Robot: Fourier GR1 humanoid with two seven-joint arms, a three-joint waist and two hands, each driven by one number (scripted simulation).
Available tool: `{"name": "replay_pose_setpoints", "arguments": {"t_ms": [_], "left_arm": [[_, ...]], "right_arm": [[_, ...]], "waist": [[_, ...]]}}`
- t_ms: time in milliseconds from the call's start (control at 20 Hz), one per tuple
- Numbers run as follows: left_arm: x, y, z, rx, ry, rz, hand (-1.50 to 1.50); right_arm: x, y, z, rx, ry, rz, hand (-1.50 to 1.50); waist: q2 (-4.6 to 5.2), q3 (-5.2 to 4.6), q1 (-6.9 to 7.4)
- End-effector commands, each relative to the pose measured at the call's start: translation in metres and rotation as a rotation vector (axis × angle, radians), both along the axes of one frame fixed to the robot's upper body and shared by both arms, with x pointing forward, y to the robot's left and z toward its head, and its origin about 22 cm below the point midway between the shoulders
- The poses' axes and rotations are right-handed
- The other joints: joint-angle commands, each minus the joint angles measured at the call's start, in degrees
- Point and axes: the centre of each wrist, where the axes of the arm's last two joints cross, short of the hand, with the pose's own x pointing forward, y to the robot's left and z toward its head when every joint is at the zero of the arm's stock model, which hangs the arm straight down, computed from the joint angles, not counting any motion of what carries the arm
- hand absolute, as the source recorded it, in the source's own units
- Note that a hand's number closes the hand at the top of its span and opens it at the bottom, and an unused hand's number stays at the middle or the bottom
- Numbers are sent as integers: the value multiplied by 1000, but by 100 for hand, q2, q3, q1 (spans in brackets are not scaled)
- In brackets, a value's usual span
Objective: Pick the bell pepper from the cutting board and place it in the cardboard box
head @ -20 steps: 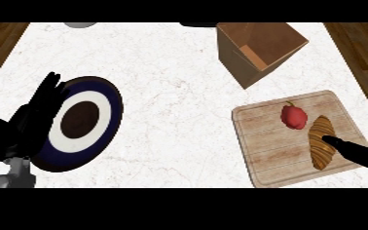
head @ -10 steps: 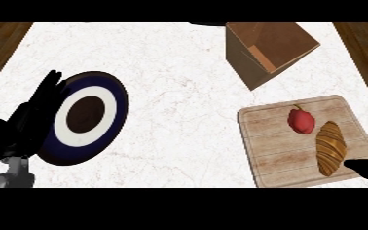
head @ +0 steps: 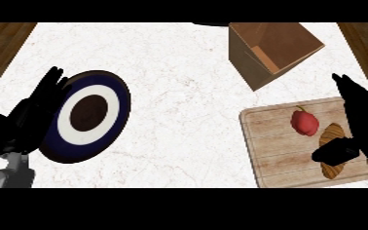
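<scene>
Since a moment ago my right hand has risen over the cutting board's right edge, fingers straight and apart, thumb across the croissant. Left of that pastry sits the glossy red bell pepper, untouched. I should close around the flaky croissant, clear of the pepper, then lift toward the open cardboard box beyond the board. My left hand rests open far left.

One head view looks steeply down on the worktop, fairly near; box at 1 o'clock, board at 4, plate at 9.
</scene>
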Motion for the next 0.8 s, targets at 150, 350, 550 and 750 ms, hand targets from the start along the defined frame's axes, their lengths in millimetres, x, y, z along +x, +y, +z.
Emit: {"name": "replay_pose_setpoints", "arguments": {"t_ms": [150, 350, 550, 750], "left_arm": [[-14, 7, -12, 14, 10, 28, 0], [1, -1, 1, 2, -7, 50, 0], [-6, 11, -1, -3, 12, 20, 0], [-25, -8, -4, -4, 22, 28, 0]], "right_arm": [[26, 27, -5, -23, 148, -92, -150], [29, 28, -15, -18, 184, -101, -150], [35, 24, -23, -23, 208, -105, -150], [33, 30, -30, -12, 162, -78, -150]], "waist": [[-27, 15, -125], [-27, 18, -193], [-30, 19, -187], [-38, 22, -185]]}}
